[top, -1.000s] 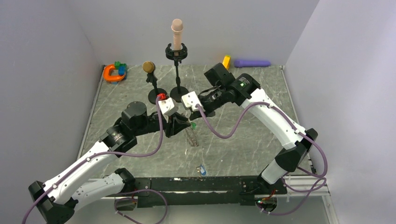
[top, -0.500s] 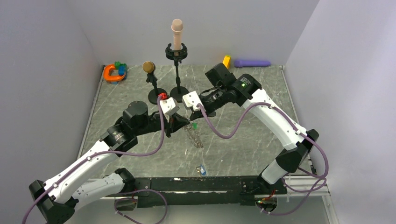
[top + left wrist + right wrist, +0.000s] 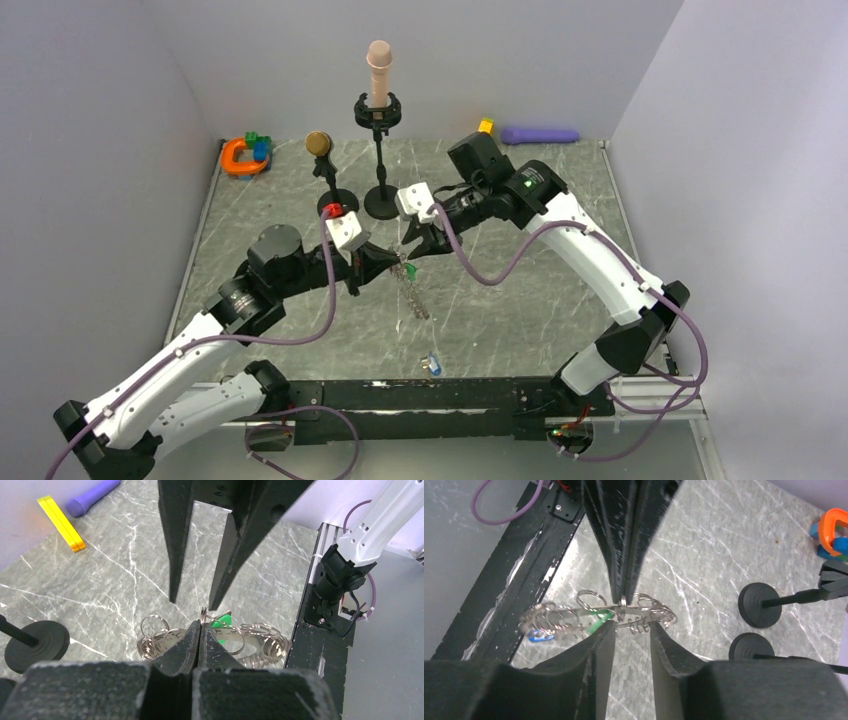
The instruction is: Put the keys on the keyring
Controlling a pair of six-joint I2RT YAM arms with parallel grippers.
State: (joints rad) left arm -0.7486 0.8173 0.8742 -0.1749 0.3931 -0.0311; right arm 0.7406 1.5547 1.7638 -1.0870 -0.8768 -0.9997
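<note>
Keyring pinched by left gripper, right gripper spread opposite, stand bases nearby

Two claws, the left claw and the right claw; on the bench, one keyring, a string of many small silver rings; one green key; one small blue tag; two black-based stands, a short stand and a tall stand; one purple cylinder; one yellow block; one orange C-shaped piece; one blue block; one green block
</note>
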